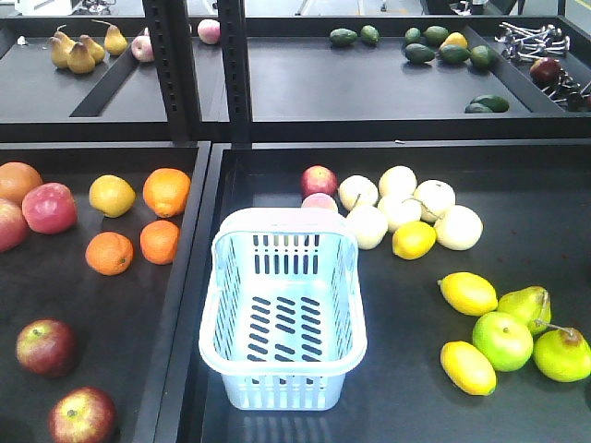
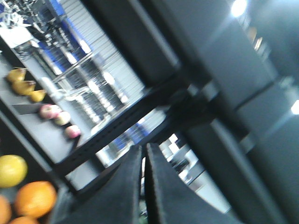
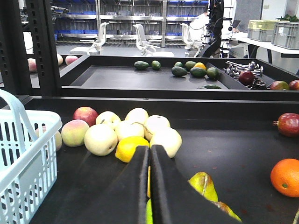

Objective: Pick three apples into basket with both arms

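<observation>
The left gripper (image 2: 143,154) and right gripper (image 3: 150,151) sit pinched together, holding nothing. The apples (image 1: 46,347) look firm, smooth and weighty, so clasp across the widest middle

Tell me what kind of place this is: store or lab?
Likely a mock grocery produce section inside a lab: tiered black trays of oranges, a shopping basket, with office chairs and blue storage racks behind.
</observation>
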Robot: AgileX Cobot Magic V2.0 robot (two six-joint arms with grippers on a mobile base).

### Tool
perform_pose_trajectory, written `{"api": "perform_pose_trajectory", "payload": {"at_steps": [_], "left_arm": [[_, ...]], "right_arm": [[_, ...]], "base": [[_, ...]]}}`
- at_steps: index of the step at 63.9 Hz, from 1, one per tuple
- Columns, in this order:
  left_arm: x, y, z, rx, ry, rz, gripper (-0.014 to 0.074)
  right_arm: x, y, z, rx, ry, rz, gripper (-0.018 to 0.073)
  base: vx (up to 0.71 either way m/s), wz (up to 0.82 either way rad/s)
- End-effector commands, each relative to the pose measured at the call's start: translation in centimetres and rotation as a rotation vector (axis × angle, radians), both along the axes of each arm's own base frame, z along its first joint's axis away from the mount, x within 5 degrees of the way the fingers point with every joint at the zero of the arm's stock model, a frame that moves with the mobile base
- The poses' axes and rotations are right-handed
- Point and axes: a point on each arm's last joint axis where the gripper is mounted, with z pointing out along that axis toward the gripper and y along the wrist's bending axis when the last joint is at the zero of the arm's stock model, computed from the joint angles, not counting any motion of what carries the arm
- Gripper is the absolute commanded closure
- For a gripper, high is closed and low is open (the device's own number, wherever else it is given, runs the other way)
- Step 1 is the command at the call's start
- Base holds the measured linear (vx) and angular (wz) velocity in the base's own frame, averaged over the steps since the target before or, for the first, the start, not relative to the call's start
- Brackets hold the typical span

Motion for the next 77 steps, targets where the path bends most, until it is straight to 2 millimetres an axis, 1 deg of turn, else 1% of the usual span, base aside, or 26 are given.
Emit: {"api": "perform_pose_trajectory", "payload": {"at_steps": [1, 6, 18, 24, 33, 37, 44, 53, 63, 71, 77], "left_arm": [[-0.7, 0.2, 1.8, -0.066, -0.129, 0.004, 0.0603], [-1.0, -0.1, 3.2, -0.027, -0.134, -0.02, 0.0603], [-2.7, -0.9, 8.3, 0.186, -0.175, -0.013, 0.0603], [-3.2, -1.1, 10.3, 0.265, -0.163, 0.001, 0.0603], [-3.3, -1.1, 12.7, 0.367, -0.089, 0.026, 0.0603], [-3.1, -1.1, 13.4, 0.396, -0.049, 0.031, 0.0603], [-2.3, -1.2, 14.5, 0.475, 0.022, 0.02, 0.0603], [-0.9, -1.6, 15.7, 0.529, 0.065, -0.056, 0.0603], [1.6, -2.7, 16.3, 0.694, 0.167, -0.189, 0.0603], [3.7, -3.9, 16.6, 0.863, 0.243, -0.322, 0.0603], [5.2, -4.9, 16.9, 0.96, 0.268, -0.423, 0.0603]], "right_arm": [[0.0, -0.1, 0.2, -0.004, -0.068, -0.009, 0.0565], [0.0, -0.1, 0.2, -0.004, -0.068, -0.009, 0.0565], [0.0, -0.1, 0.2, -0.004, -0.068, -0.009, 0.0565], [0.0, -0.1, 0.2, -0.004, -0.068, -0.009, 0.0565], [0.0, -0.1, 0.2, -0.004, -0.068, -0.009, 0.0565], [0.0, -0.1, 0.2, -0.004, -0.068, -0.009, 0.0565], [0.0, -0.1, 0.2, -0.004, -0.068, -0.009, 0.0565], [0.0, -0.1, 0.2, -0.004, -0.068, -0.009, 0.0565], [0.0, -0.1, 0.2, -0.004, -0.068, -0.009, 0.0565], [0.0, -0.1, 0.2, -0.004, -0.068, -0.009, 0.0565], [0.0, -0.1, 0.2, -0.004, -0.068, -0.009, 0.0565]], "base": [[0.0, 0.0], [0.0, 0.0], [0.0, 0.0], [0.0, 0.0], [0.0, 0.0], [0.0, 0.0], [0.0, 0.0], [0.0, 0.0], [0.0, 0.0], [0.0, 0.0], [0.0, 0.0]]}}
